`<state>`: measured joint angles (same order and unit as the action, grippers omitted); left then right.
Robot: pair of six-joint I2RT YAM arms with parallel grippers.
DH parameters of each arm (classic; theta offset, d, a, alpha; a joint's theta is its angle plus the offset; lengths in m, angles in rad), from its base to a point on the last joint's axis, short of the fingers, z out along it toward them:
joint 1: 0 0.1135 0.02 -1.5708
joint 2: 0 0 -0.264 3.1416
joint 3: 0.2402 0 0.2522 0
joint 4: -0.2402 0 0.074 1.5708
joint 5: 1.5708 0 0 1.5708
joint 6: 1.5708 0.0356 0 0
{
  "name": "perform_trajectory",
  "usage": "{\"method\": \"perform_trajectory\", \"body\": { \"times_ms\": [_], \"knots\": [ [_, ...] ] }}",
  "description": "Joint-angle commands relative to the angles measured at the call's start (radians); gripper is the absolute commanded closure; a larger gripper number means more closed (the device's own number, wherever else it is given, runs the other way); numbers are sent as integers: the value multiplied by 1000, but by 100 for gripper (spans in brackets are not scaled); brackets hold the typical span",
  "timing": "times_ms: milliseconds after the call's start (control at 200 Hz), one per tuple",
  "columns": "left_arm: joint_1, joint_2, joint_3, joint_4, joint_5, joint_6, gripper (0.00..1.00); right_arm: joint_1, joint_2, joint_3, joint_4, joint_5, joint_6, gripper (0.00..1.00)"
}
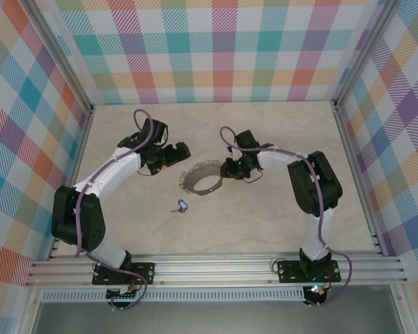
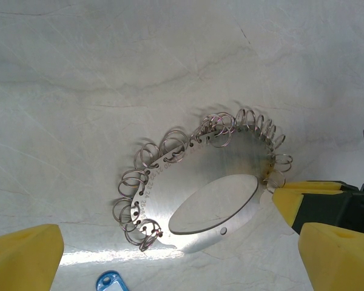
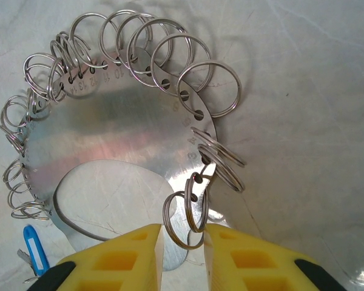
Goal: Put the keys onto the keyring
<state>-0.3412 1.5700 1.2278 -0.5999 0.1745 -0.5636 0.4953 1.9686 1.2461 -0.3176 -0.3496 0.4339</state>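
A: The keys (image 1: 182,206) lie nearest, flat on the counter (image 1: 265,229), just short of the keyring (image 1: 203,179).

B: The right gripper (image 3: 183,235), nearly closed, is at its rim. The left gripper (image 1: 183,150), gaping and empty, should drop squarely over the keys.

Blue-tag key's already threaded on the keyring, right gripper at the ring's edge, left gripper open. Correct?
No: the key lies loose on the table, apart from the keyring, as the top external view shows. The right gripper is at the ring's edge and the left gripper is open.
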Motion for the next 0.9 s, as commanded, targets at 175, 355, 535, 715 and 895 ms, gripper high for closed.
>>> {"method": "perform_trajectory", "body": {
  "times_ms": [175,355,535,715,895],
  "knots": [
    [-12,-4,24,-26,-10,10,1,8,34,36,-18,-7,-3,76],
    [-13,-5,24,-26,-11,9,1,8,45,54,-29,8,-11,76],
    [-13,-4,22,-23,-13,5,1,8,51,67,-37,8,-20,78],
    [-13,1,26,-21,-13,1,0,8,50,66,-41,8,-26,80],
    [-13,8,32,-20,-13,0,1,8,47,58,-45,8,-39,83]
  ]
}}
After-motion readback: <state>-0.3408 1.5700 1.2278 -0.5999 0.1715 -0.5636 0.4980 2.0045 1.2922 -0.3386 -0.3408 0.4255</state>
